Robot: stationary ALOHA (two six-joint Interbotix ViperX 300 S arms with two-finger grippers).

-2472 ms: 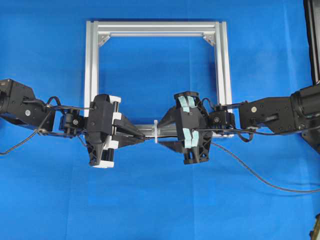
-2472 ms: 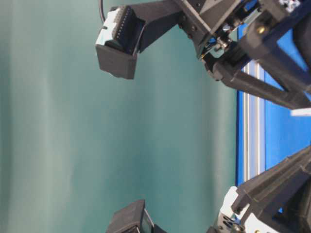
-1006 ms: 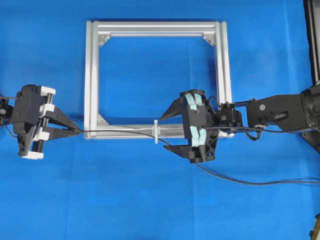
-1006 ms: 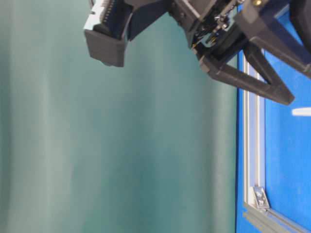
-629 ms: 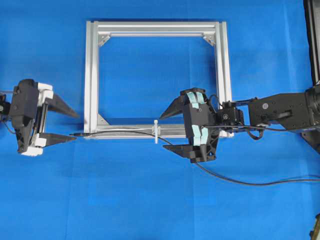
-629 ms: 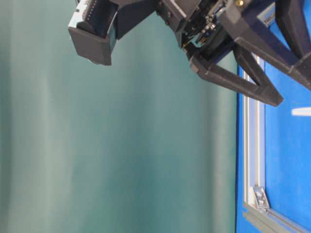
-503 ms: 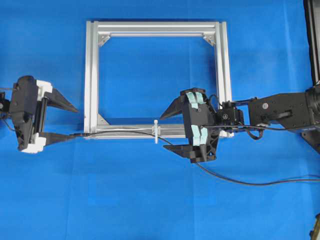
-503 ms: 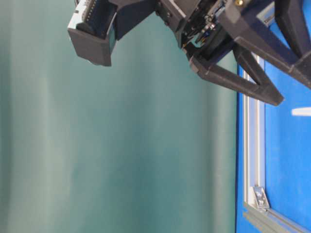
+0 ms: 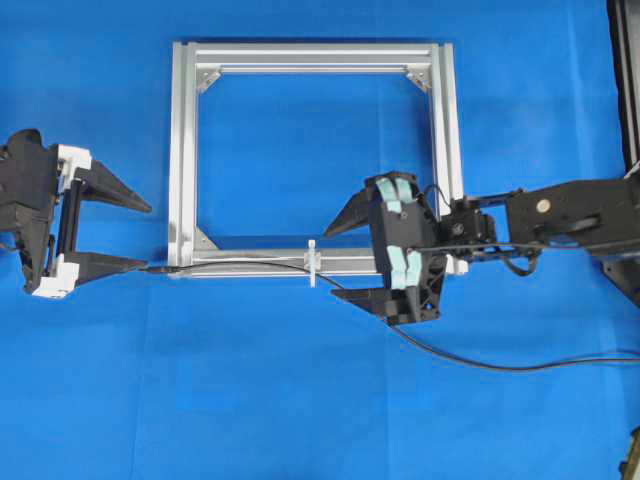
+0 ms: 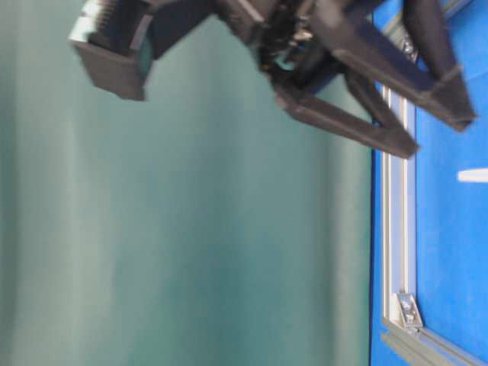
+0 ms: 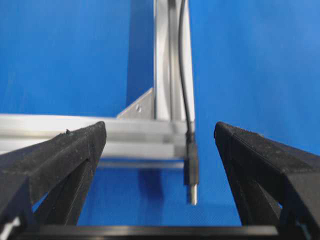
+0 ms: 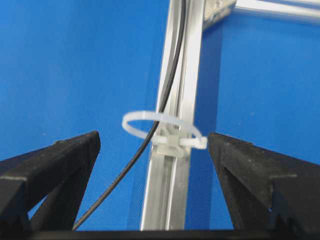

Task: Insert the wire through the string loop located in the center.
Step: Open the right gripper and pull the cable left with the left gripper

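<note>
Both end effectors released | wire [image 9: 240, 263] lies along bar, through string loop [image 9: 312, 264], plug leftward

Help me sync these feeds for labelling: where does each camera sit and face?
Overhead: above, looking down on the aluminium frame, both grippers open.
Table-level: low, rotated sideways, facing a green backdrop; blurred dark fingers.
Left wrist: between the left gripper fingers, facing the wire plug.
Right wrist: between the right gripper fingers, facing the string loop.
Both wrist views share wire and frame.
</note>
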